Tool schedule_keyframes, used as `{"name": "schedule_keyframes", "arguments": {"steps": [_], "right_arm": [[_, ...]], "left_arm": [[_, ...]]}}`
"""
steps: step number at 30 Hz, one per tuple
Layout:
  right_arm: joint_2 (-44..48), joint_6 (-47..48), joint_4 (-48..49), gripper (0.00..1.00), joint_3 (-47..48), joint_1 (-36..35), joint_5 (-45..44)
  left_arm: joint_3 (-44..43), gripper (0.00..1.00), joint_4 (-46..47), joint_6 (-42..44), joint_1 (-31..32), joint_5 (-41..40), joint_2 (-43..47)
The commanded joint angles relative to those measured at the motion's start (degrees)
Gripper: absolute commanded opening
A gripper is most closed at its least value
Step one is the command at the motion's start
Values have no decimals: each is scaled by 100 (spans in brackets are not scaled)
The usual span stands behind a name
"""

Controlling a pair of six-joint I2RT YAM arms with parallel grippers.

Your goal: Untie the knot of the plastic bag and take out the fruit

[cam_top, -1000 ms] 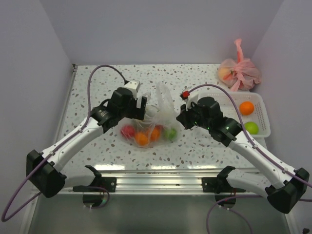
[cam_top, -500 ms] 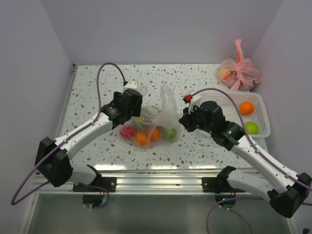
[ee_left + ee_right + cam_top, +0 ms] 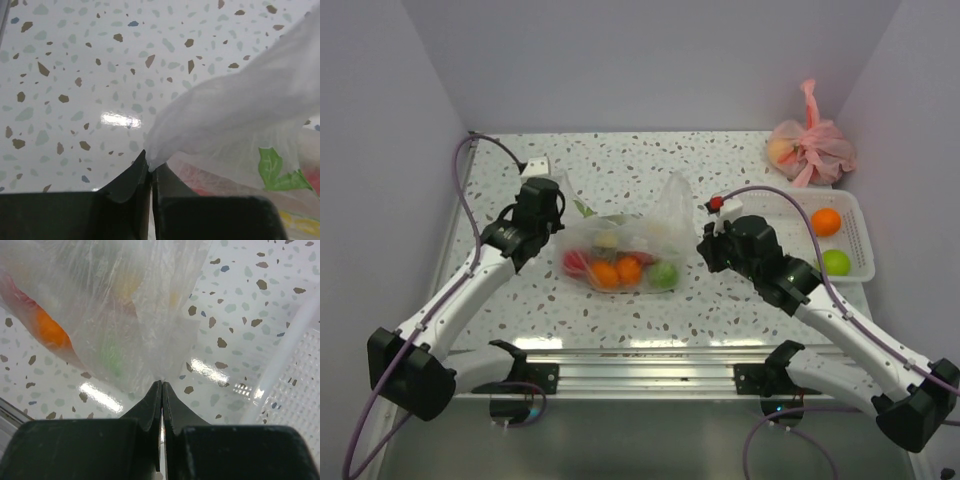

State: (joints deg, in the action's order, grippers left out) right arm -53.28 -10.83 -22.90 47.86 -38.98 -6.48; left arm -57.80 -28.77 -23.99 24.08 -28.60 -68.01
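At the near edge of the speckled table (image 3: 720,160), the two arms are reaching forward and inward from their bases, one from each side.

The left gripper (image 3: 150,169) is pinching a bunched white edge of the plastic bag (image 3: 620,235). Its jaws are pressed together on the film, with almost no gap showing in the left wrist view. A green leaf print (image 3: 272,167) is showing on the plastic just to the right of that pinch.

The right gripper (image 3: 161,390) is likewise clamping the bag. Its fingertips are meeting on a fold of clear film, and orange and green shapes are glowing through the plastic above them.

Between the two grippers, the bag is lying stretched sideways on the table near its middle. Its right end is being lifted up towards the right gripper.

The fruit (image 3: 617,270) is sitting inside the bag along its near side. A red piece (image 3: 576,262) is lying on the left, two oranges (image 3: 605,273) in the centre and a green piece (image 3: 663,273) on the right.

Farther right, a white slotted basket (image 3: 865,235) is resting on the table, well apart from the bag. It is holding an orange ball (image 3: 826,221) and a green ball (image 3: 836,262).

In the far right corner, a knotted pink bag (image 3: 810,148) is sitting against the wall with fruit showing through it.
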Motion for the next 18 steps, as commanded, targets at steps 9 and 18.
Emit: {"name": "schedule_keyframes", "arguments": {"steps": [9,18], "right_arm": [[-595,-699,-1172,85,1831,-30,473],[-2045,-1904,-1876,99,3799,-1164,-2110]], "left_arm": [[-205,0,267,-176,-26,1313,955],[-127,0,416,-431,-26,1471,1210]]}}
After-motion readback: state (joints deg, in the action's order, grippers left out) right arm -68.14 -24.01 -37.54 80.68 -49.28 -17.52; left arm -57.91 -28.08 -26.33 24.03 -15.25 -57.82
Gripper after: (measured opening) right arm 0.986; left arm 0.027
